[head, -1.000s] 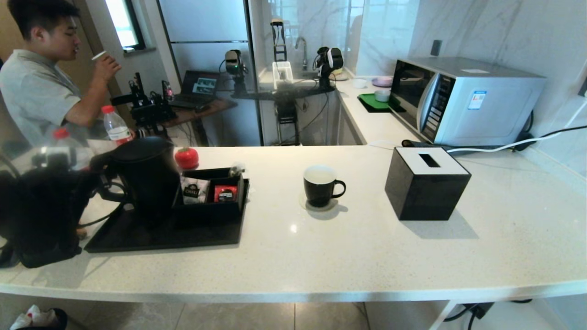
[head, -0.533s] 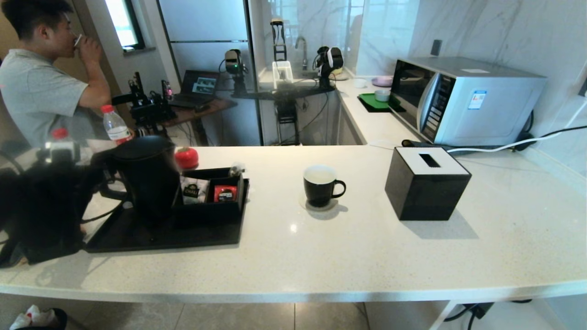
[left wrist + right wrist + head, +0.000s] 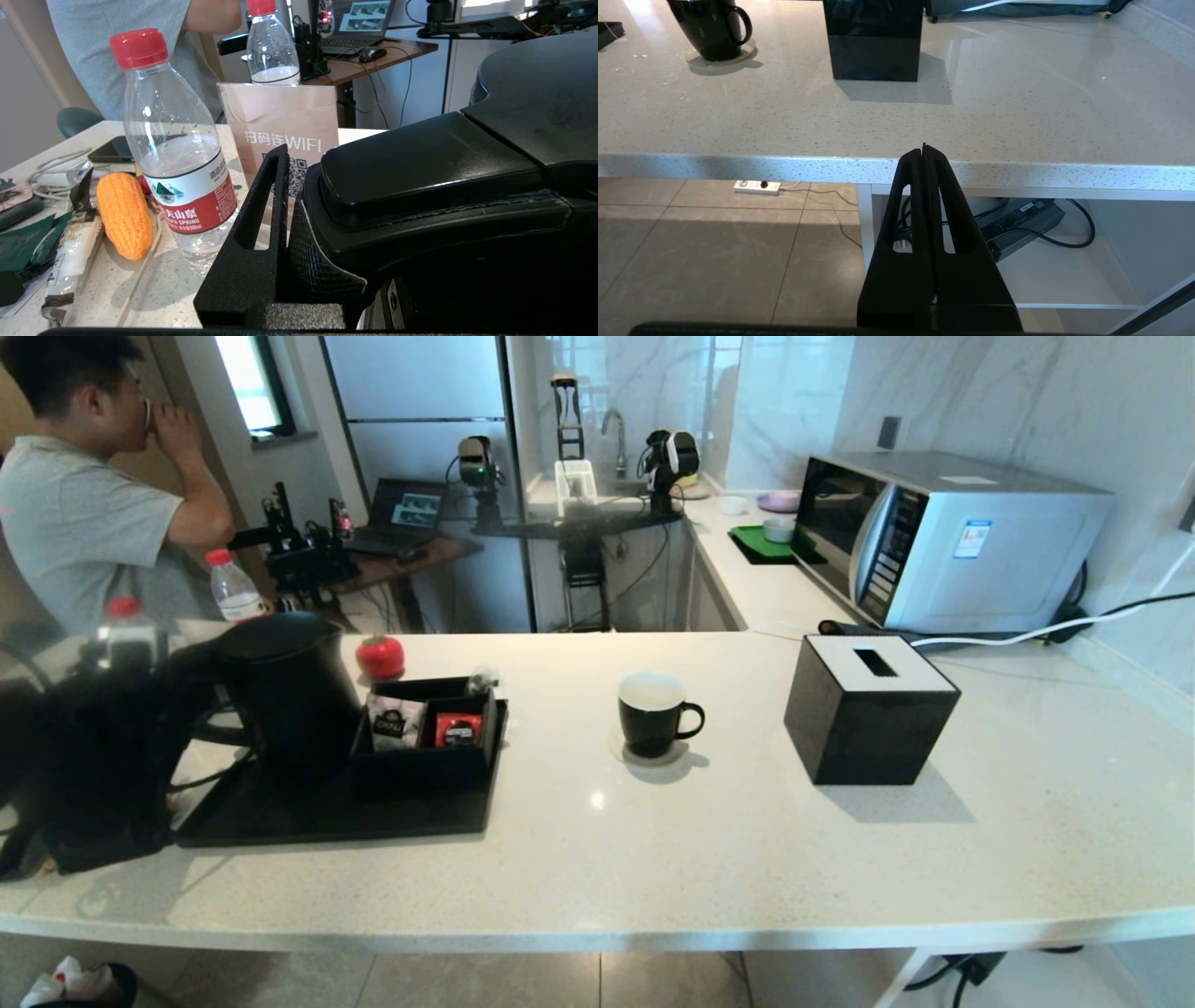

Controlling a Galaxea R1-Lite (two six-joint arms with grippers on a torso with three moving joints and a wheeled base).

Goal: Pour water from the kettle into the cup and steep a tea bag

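One kettle [image 3: 285, 695] handle clamped by left gripper [image 3: 299, 219]; one cup [image 3: 652, 713]; right gripper [image 3: 924, 154] closed.

A pale speckled counter [image 3: 747, 859] stands before marble walls [image 3: 1027, 401], over a grey tiled floor [image 3: 714, 252].

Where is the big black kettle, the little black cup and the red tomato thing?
kettle [image 3: 299, 695], head view, on its body.
cup [image 3: 651, 721], head view, on its black side.
red tomato thing [image 3: 380, 656], head view, on its middle.
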